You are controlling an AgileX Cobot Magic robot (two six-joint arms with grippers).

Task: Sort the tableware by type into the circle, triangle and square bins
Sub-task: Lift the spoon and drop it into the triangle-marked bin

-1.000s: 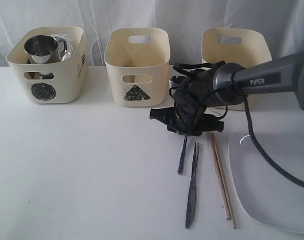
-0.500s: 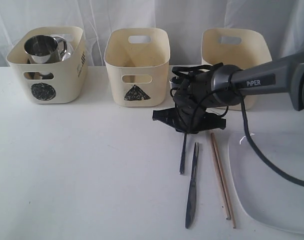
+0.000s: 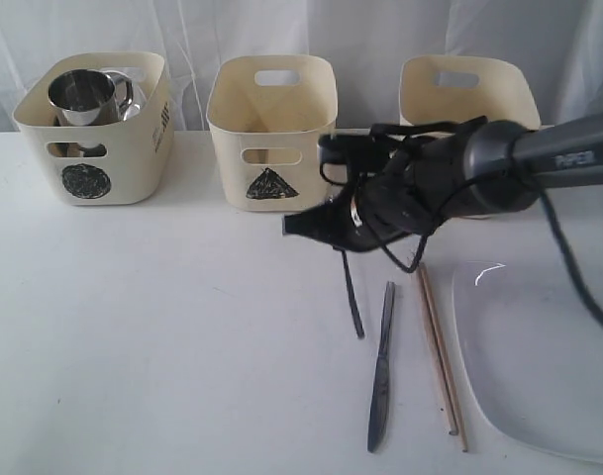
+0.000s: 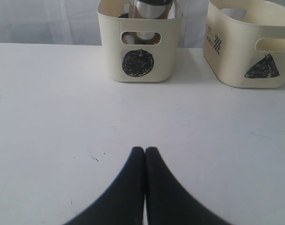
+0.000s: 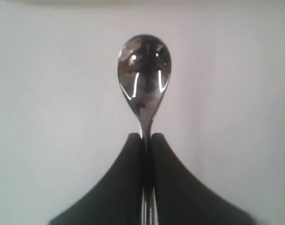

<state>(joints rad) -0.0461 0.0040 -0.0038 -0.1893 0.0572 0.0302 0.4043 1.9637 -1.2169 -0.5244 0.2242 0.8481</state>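
- The right tool (image 5: 146, 137) pinches the neck of the shiny steel spoon (image 5: 143, 75), held over the white desk (image 3: 162, 327).
- The spoon's bowl points past the fingertips; its handle slants down, left of the steel knife (image 3: 381, 371).
- The left tool (image 4: 145, 150) is closed and empty.

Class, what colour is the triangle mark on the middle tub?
The triangle mark is scribbled black; the exterior view shows it best.

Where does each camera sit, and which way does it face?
Exterior: off the arms, facing the triangle bin; shows the right arm.
Left wrist: behind the shut left gripper, facing the circle bin.
Right wrist: behind the right gripper, facing the spoon it pinches.
Shared: exterior and left wrist show the circle bin.
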